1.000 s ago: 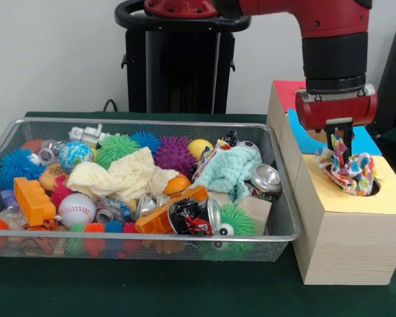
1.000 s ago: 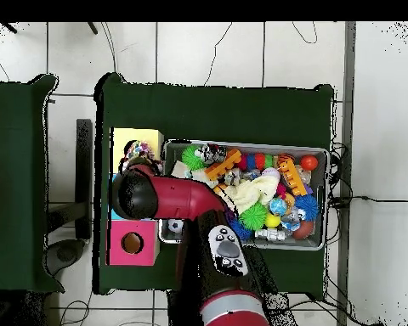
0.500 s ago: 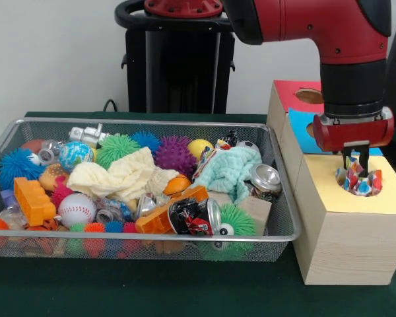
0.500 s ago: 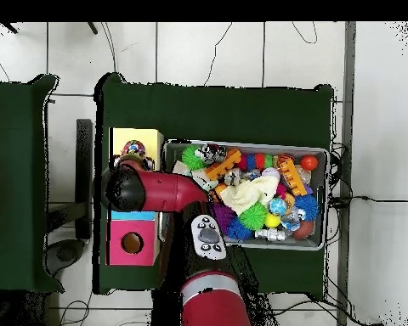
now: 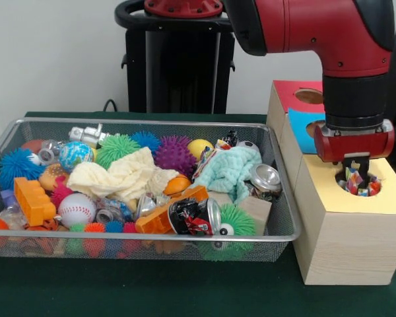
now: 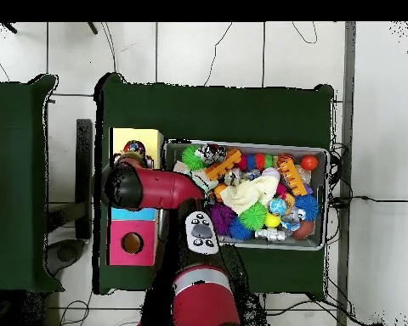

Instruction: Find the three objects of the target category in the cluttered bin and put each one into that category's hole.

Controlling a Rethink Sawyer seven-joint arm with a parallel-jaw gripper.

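Observation:
The wire mesh bin (image 5: 152, 236) holds many toys and also shows in the overhead view (image 6: 241, 143). My gripper (image 5: 356, 177) reaches down into the round hole (image 5: 373, 188) in the yellow top (image 5: 327, 195) of the pale wooden box. It is shut on a confetti cloth (image 5: 354, 179), which sits mostly inside the hole. Another confetti cloth (image 5: 206, 160) lies in the bin beside the mint-green cloth (image 5: 232, 170). In the overhead view the arm covers the gripper; the yellow box (image 6: 133, 136) shows beside it.
A blue-topped box (image 5: 302, 132) and a red-topped box (image 5: 290, 92) with its own hole (image 5: 308, 96) stand behind the yellow one. In the bin lie a cream cloth (image 5: 122, 175), spiky balls, a baseball (image 5: 76, 208), crushed cans and an orange brick (image 5: 33, 200).
My gripper has moved down and slightly right from above the box into the yellow box's hole. The confetti cloth went from bunched on top to down inside the hole.

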